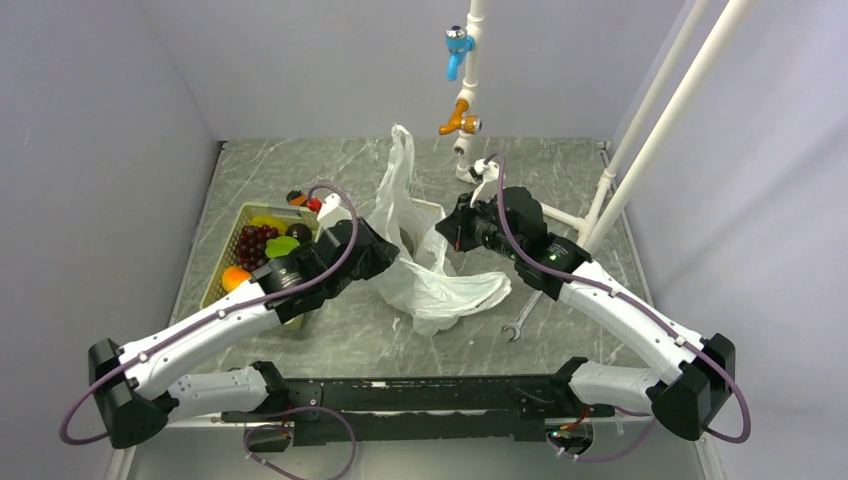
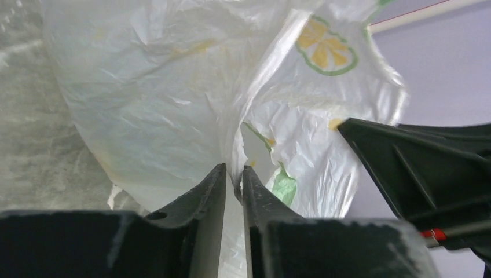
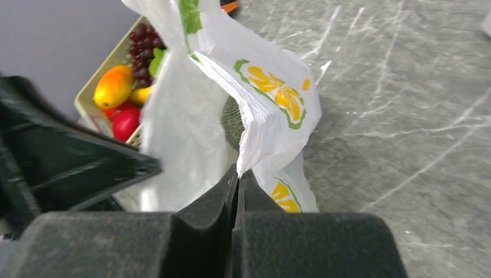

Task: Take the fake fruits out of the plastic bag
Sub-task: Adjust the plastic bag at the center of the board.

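both pincers on the bag, a melon still inside

the left pincer [image 2: 234, 184] is closing on a fold of the bag [image 1: 440, 285], and the thin film rises just above its tips. the right pincer [image 3: 238, 176] grips another edge of the bag over the tabletop [image 3: 405, 87]. just beyond its tips a ribbed melon [image 3: 231, 124] sits inside the bag. further away, to the left of this pincer, the tray [image 3: 104, 63] holds grapes [image 3: 143, 41] and other fruits.

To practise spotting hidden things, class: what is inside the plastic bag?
Through the opening of the plastic bag, part of a dull green ribbed melon shows. Anything else inside is covered by the crinkled white film.
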Controlling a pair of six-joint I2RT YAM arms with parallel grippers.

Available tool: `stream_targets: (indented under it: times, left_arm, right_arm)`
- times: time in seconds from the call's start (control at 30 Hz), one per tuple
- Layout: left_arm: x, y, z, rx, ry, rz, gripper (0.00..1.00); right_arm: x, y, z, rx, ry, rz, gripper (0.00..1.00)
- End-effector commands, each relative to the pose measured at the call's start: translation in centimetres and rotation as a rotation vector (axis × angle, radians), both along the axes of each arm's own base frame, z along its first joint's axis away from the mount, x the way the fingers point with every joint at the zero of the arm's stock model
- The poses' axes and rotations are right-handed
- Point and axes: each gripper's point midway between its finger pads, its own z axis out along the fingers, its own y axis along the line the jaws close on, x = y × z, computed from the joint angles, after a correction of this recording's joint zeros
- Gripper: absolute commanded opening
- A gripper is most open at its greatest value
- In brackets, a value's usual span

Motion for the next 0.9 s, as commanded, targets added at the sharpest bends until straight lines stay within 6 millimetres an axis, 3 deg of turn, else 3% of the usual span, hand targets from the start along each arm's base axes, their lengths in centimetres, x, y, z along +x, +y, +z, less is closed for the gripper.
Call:
stream_targets:
  times: [0.0,0.2,0.37,0.53,0.67,0.77,0.87]
  left_arm:
    - [0.3,2.1,4.1,0.022,-0.142,-0.002,0.18]
    - [-0.1,4.8,6.7,0.009,-0.214,-0.037,0.01]
    - [0.7,6.5,9.0,0.017,-0.277,-0.066,0.00]
    - [2.5,7.3,11.9,0.032,-0.334,-0.100,0.00]
    - [4.7,6.8,12.9,0.048,-0.321,-0.155,0.00]
    - [5.2,7.6,13.0,0.090,-0.308,-0.130,0.00]
    - [4.9,8.7,11.2,0.089,-0.312,-0.103,0.00]
  right_arm:
    - [2.3,-3.2,2.8,-0.018,-0.056,-0.219,0.00]
    - [4.4,-7.5,5.7,-0.085,-0.126,-0.423,0.00]
    - [5.5,-9.8,9.5,-0.111,-0.232,-0.502,0.00]
    - [7.5,-10.1,12.9,-0.183,-0.336,-0.501,0.00]
    - [10.4,-9.9,15.3,-0.299,-0.406,-0.521,0.00]
    - [12.0,-11.3,15.8,-0.402,-0.413,-0.589,0.00]
    - [13.2,-12.4,14.3,-0.443,-0.393,-0.584,0.00]
